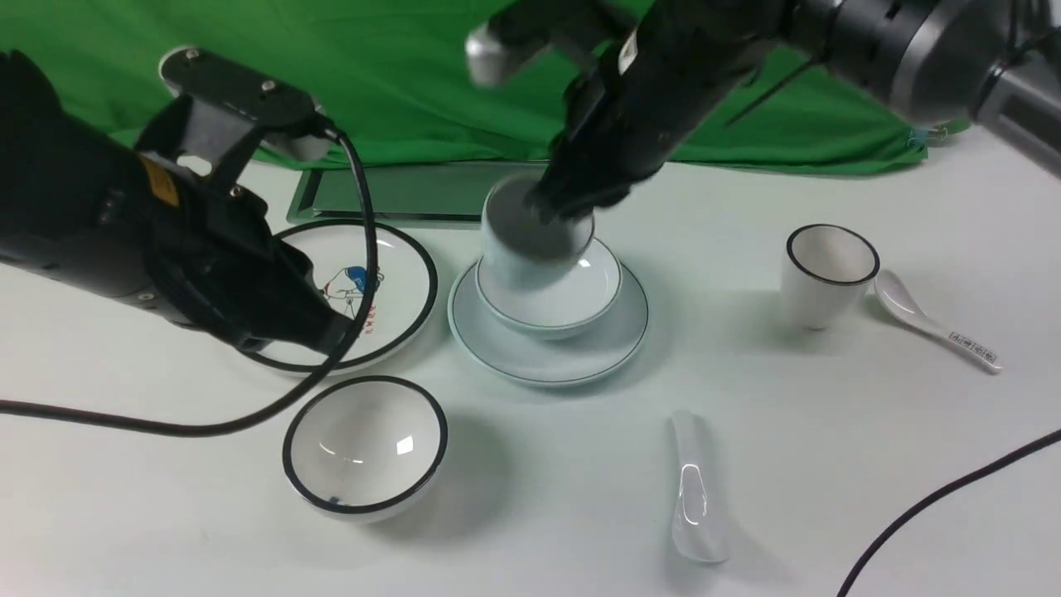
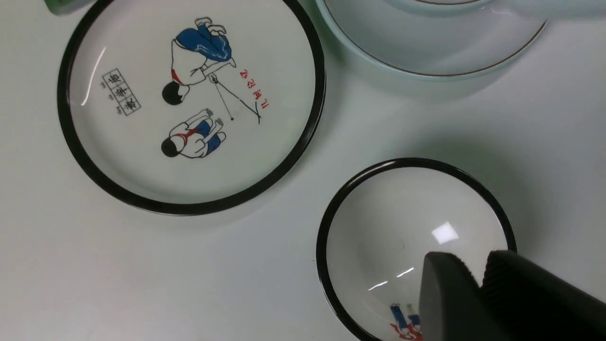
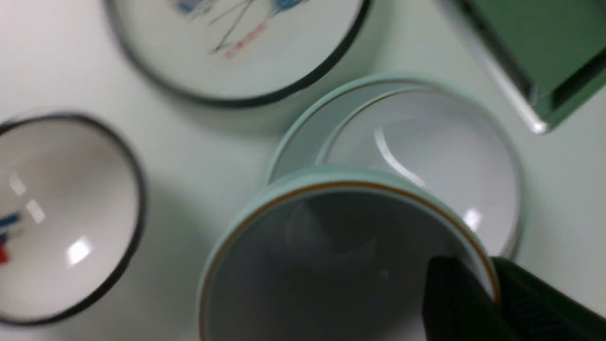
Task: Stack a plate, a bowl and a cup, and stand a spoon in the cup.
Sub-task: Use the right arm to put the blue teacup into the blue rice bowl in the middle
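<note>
Pale blue-green cup [image 1: 501, 253] is tilted over bowl [image 1: 572, 290], its wall clamped in jaws of right gripper [image 3: 473, 267]; early release could topple it. Left gripper [image 2: 473, 260] has jaws slightly apart. Spoon [image 1: 696, 506] lies near.

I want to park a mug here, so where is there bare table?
Bare: between the white bowl and the plain spoon; also between that spoon and the labelled spoon. Crowded: around the stacked plate and cartoon plate.
</note>
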Controlling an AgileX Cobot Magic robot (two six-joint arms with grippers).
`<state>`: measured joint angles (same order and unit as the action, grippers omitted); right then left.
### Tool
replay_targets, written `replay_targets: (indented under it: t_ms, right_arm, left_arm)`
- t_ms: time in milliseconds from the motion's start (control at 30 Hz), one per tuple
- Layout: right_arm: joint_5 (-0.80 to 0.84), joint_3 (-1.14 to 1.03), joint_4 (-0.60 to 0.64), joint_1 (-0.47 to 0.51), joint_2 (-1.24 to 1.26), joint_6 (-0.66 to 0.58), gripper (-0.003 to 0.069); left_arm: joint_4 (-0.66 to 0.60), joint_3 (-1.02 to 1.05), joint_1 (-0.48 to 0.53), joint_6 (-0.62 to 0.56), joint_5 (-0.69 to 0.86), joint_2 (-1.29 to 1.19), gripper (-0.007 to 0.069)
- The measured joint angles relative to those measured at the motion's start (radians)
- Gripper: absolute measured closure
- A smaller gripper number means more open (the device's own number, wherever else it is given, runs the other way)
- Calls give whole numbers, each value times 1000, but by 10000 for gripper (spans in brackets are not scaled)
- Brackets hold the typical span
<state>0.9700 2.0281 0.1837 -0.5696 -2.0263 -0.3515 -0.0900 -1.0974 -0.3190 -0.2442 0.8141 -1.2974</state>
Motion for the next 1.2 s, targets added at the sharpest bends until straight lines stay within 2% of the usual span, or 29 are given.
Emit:
replay_targets:
  t_ms: [200,667,800,967,1033,1133,1200]
  right_arm:
    - [-95,20,-10,70,-115,66,585]
    - [-146,19,-6,74,-234,113,585]
    - [-161,19,-6,74,-237,118,546]
    - [-139,23,-5,74,-226,121,280]
    - [-84,42,-6,74,-215,121,199]
    - [30,101,-20,74,-179,110,152]
    - [111,140,-29,74,-153,99,145]
  left_arm:
    - [0,0,0,0,-1,0,561]
    - [11,15,0,0,-21,0,555]
    - [13,33,0,0,-35,0,549]
    - [21,37,0,0,-41,0,547]
    - [22,37,0,0,-41,0,547]
    - [25,37,0,0,-45,0,547]
    - [27,37,0,0,-45,0,547]
